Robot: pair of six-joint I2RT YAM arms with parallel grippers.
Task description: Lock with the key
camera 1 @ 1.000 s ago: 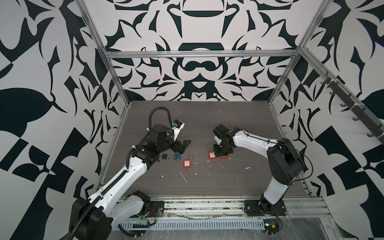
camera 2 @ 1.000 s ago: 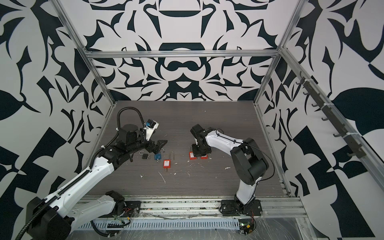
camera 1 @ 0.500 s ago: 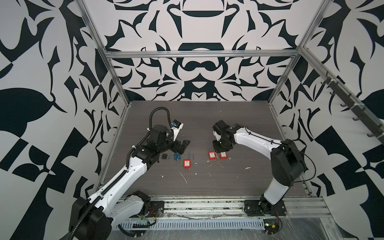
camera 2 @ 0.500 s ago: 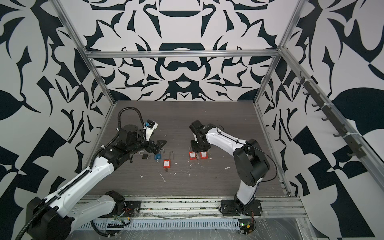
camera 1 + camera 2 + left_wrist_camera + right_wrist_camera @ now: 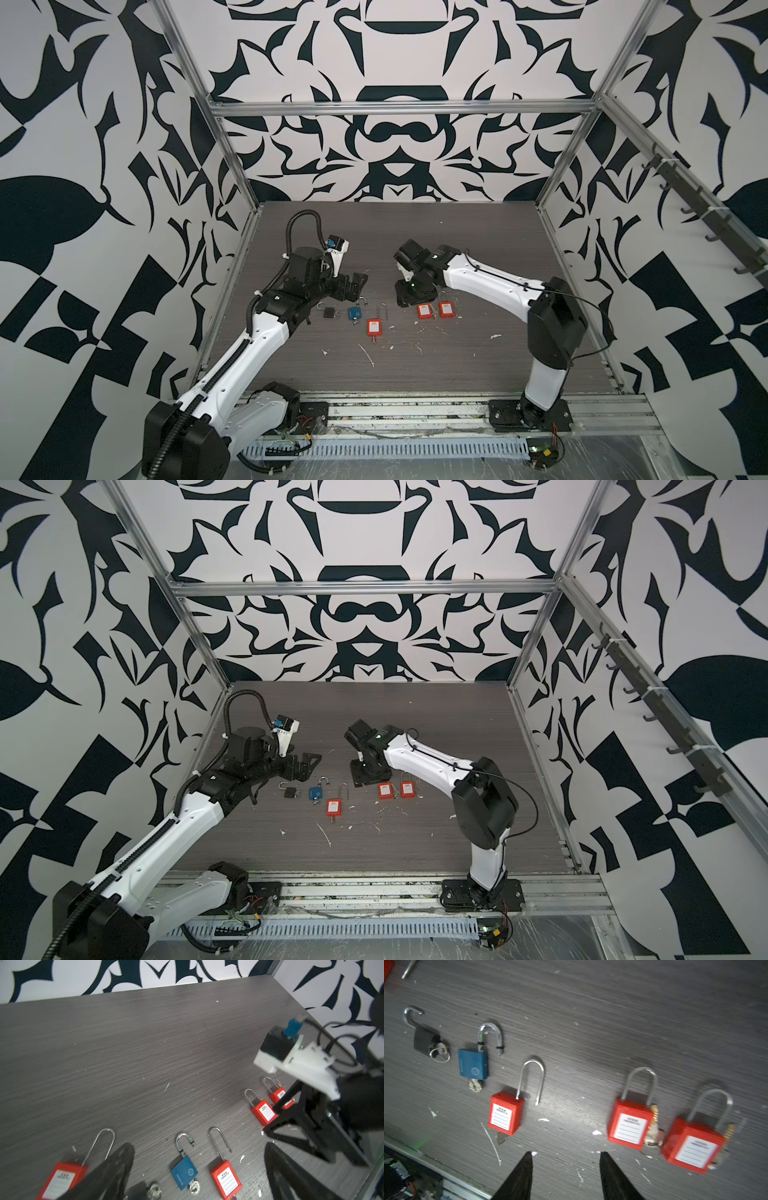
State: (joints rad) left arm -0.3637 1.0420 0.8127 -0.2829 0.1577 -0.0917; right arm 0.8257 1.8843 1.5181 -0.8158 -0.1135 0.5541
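Observation:
Several padlocks lie in a row on the dark table. A black one and a blue one have open shackles and keys in them. A red padlock with a long open shackle has a key in its base. Two red padlocks have shackles down, with keys beside them. My right gripper hangs open and empty above the table, between the open red lock and the shut pair. My left gripper stands wide open over the blue padlock, holding nothing.
Another red padlock with a long shackle lies beside the left gripper's finger, hidden under the arm in both top views. White scraps litter the table's front. Patterned walls and metal frame posts enclose the table.
My right gripper has opened from shut and risen off the two shut red padlocks, which now both show uncovered. The left arm has moved slightly to the left.

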